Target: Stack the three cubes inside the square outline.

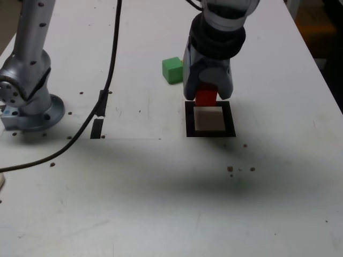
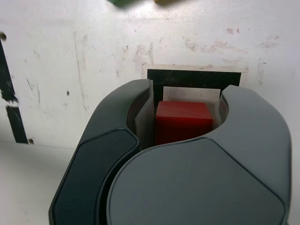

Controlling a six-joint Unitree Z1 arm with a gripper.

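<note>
My gripper (image 1: 207, 99) is shut on the red cube (image 1: 206, 97), holding it just over the far side of the square outline (image 1: 189, 122), low above the table. The wrist view shows the red cube (image 2: 183, 123) clamped between the dark jaws of the gripper (image 2: 183, 127), with the black outline (image 2: 194, 77) and its white centre just beyond it. The green cube (image 1: 172, 70) rests on the table behind the outline, toward the exterior view's left of the gripper. A sliver of the yellow cube (image 2: 165, 2) shows beside the green cube (image 2: 123, 2); in the exterior view the gripper hides it.
The arm's base (image 1: 27, 101) stands at the exterior view's left, and a black cable (image 1: 111, 64) runs across the table from it. Two short black tape strips (image 1: 97, 128) lie near the cable. The table's edge (image 1: 321, 69) falls away on the exterior view's right.
</note>
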